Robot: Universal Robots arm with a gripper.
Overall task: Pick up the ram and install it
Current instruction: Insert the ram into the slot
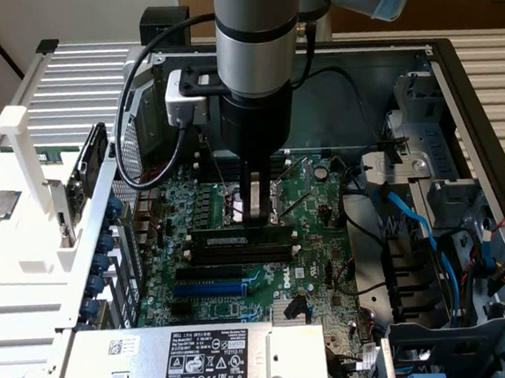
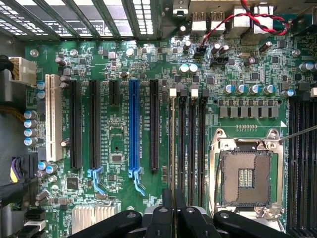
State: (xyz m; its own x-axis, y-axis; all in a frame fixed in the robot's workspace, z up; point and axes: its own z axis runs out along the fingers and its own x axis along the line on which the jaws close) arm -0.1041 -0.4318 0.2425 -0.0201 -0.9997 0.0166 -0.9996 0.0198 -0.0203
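The open case [image 1: 472, 102] is being filled by the motherboard [image 1: 317, 208]. At the exterior view's centre the ram [image 1: 239, 242] is being carried edge-up in a black slot, its long axis running left to right. The end effector [image 1: 252, 217] is being held clenched directly above its middle. Whether they are touching cannot be told. Parallel slots are crowding one side.
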